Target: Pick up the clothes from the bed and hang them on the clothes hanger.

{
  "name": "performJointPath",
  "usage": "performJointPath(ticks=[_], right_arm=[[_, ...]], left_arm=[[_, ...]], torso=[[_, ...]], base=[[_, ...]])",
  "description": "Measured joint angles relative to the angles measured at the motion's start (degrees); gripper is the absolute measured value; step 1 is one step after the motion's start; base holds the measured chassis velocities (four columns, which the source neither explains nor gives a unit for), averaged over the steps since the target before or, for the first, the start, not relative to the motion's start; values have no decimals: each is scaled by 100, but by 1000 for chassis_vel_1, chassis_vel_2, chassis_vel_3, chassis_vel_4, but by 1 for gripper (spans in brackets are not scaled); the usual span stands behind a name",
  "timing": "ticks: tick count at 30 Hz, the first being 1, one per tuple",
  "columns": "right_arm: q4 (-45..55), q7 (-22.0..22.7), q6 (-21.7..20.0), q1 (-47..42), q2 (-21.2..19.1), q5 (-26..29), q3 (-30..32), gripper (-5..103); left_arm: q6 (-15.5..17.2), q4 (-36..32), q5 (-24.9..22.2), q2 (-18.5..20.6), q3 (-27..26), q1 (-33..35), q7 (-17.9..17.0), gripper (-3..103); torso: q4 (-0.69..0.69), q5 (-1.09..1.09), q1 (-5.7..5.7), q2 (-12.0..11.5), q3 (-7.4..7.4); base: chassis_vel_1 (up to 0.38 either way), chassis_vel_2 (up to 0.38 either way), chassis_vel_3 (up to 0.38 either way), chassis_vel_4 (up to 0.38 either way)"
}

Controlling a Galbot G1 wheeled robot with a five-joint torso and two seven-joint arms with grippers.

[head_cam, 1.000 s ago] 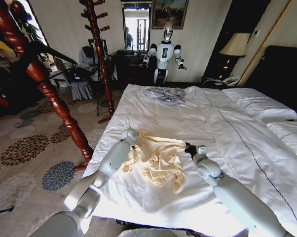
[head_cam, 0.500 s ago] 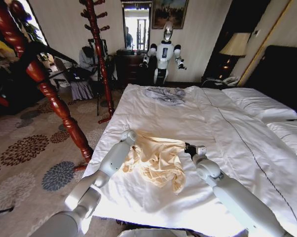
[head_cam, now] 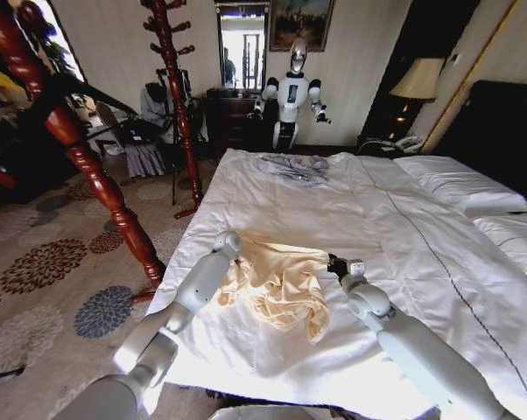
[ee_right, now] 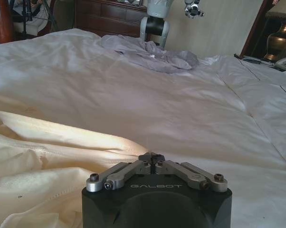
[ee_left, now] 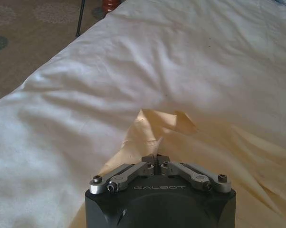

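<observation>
The clothes, a crumpled cream-yellow shirt (head_cam: 277, 284), lie on the white bed (head_cam: 333, 210) near its foot, between my two arms. My left gripper (head_cam: 228, 238) is at the shirt's far left corner. In the left wrist view its fingers are shut (ee_left: 157, 157), with a peak of the cream fabric (ee_left: 157, 128) drawn up to the tips. At the shirt's right edge my right gripper (head_cam: 337, 262) is also shut (ee_right: 152, 156), the shirt's folded edge (ee_right: 76, 142) running into its tips. A thin black clothes hanger (head_cam: 97, 94) hangs by the near wooden stand at the upper left.
A grey garment (head_cam: 291, 166) lies at the far end of the bed. A red-brown coat stand (head_cam: 97, 175) leans close on the left, and a second stand (head_cam: 178, 96) rises farther back. Another robot (head_cam: 291, 96) stands by the far wall. Pillows (head_cam: 460, 184) lie on the right.
</observation>
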Motion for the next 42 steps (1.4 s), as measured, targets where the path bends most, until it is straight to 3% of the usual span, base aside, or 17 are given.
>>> performJointPath(ticks=[5,13,15,17,20,22,27,34,37,39,42], right_arm=[[29,2,11,-6,3,5,17,0],[212,6,26,-120,-55,64,283,0],[363,-6,26,-218,-97,118,547,0],[395,-6,26,-229,-106,142,591,0],[593,-27,26,-238,-243,316,830,0],[647,-40,26,-218,-305,354,883,0],[947,-47,35,-22,-585,619,1074,0],[1278,16,4,456,-884,1141,1363,0],[1503,92,-36,621,-1214,1547,1758,0],[1623,137,-24,702,-1566,1845,2081,0],[1614,147,-19,985,-1810,2105,2145,0]], left_arm=[[-100,-234,237,233,113,32,114,1],[-271,-1264,482,1033,331,230,412,1],[-419,-1805,626,1385,409,270,660,1],[-469,-1925,672,1463,415,274,754,1],[-845,-2406,1033,1908,457,102,1405,1],[-920,-2530,1048,2018,482,-30,1501,1],[-952,-3036,705,2341,653,-704,1581,1],[-736,-3580,247,2659,923,-1349,1474,1],[-620,-3720,61,2773,1083,-1762,1453,1],[-545,-3734,-125,2818,1195,-2161,1471,1],[-481,-3748,-335,2895,1282,-2533,1478,1]], torso=[[0,0,0,0,0],[2,-1,0,0,0],[0,-1,0,0,0],[0,-1,-1,0,0],[3,-2,-1,0,0],[2,-1,-1,0,0],[-2,1,0,0,0],[3,-1,0,0,0],[4,1,0,0,0],[-6,-1,0,0,0],[-3,3,-1,0,0]], base=[[0,0,0,0],[0,0,0,0],[0,0,0,0],[0,0,0,0],[0,0,0,0],[0,0,0,0],[0,0,0,0],[0,0,0,0],[0,0,0,0],[0,0,0,0],[0,0,0,0]])
